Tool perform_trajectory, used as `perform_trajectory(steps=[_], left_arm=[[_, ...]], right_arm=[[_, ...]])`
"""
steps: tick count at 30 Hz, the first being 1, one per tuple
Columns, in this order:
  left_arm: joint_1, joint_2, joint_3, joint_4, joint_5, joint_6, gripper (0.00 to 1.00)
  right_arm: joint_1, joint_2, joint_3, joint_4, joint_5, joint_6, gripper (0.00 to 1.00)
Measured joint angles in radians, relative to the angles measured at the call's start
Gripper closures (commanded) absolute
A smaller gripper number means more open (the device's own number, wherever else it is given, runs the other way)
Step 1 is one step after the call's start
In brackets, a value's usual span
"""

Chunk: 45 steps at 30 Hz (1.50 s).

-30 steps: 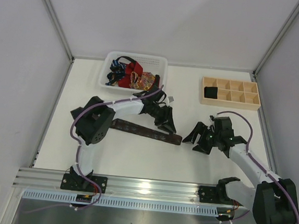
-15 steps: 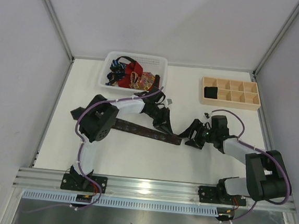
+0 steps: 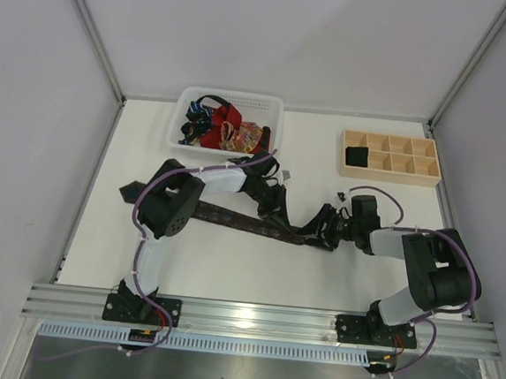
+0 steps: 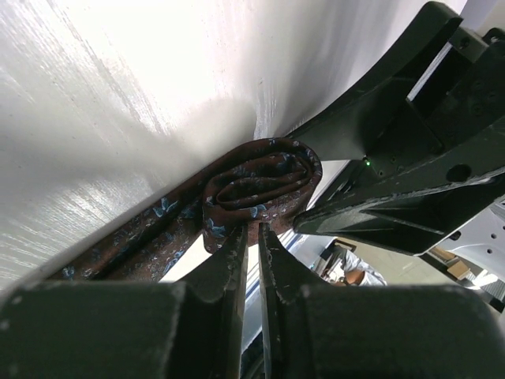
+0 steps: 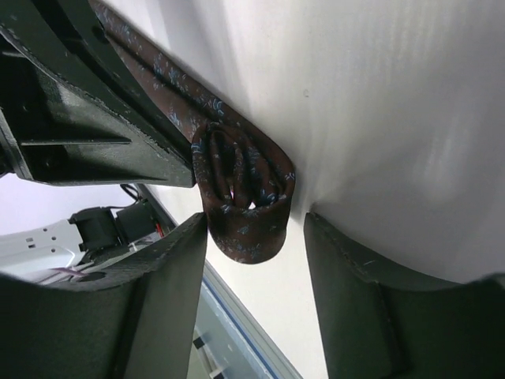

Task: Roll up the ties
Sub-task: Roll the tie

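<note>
Right wrist: rolled end of dark tie (image 5: 241, 197) inside right claw (image 5: 256, 227)

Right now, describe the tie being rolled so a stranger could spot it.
On the white table, look in front of the white basket. The tie lies flat there, dark brown with blue marks, its right end curled up; the other ties sit bundled in the basket.

Tie (image 3: 233, 219) lying across mid-surface (image 3: 228, 272), its rolled end at right between left hand (image 3: 281, 219) and right hand (image 3: 318, 234); basket (image 3: 187, 95) holding other ties (image 3: 219, 126) behind left, tray (image 3: 387, 172) behind right
</note>
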<state>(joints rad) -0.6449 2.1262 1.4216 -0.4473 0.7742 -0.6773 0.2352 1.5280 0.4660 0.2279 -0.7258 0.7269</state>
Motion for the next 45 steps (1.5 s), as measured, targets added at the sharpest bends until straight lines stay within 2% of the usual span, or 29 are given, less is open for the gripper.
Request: perform_trajectory(steps=[8,24,31,39,42,45], left_arm=[[0.009,0.0,0.0,-0.003,0.0,0.009,0.85],[0.013,0.0,-0.013,-0.011,0.001,0.033,0.85],[0.013,0.0,-0.02,-0.008,0.011,0.033,0.85],[0.013,0.0,-0.024,-0.005,0.015,0.032,0.85],[0.011,0.0,-0.025,-0.003,0.015,0.031,0.85],[0.003,0.002,-0.025,0.003,0.015,0.028,0.84]], right_arm=[[0.049,0.066,0.012,0.066,-0.026,0.053,0.49],[0.065,0.07,0.018,0.084,-0.005,0.097,0.41],[0.066,0.069,0.019,0.08,0.005,0.111,0.44],[0.068,0.069,0.034,0.03,0.037,0.105,0.62],[0.075,0.069,0.082,-0.068,0.06,0.07,0.73],[0.078,0.058,0.148,-0.182,0.095,0.032,0.75]])
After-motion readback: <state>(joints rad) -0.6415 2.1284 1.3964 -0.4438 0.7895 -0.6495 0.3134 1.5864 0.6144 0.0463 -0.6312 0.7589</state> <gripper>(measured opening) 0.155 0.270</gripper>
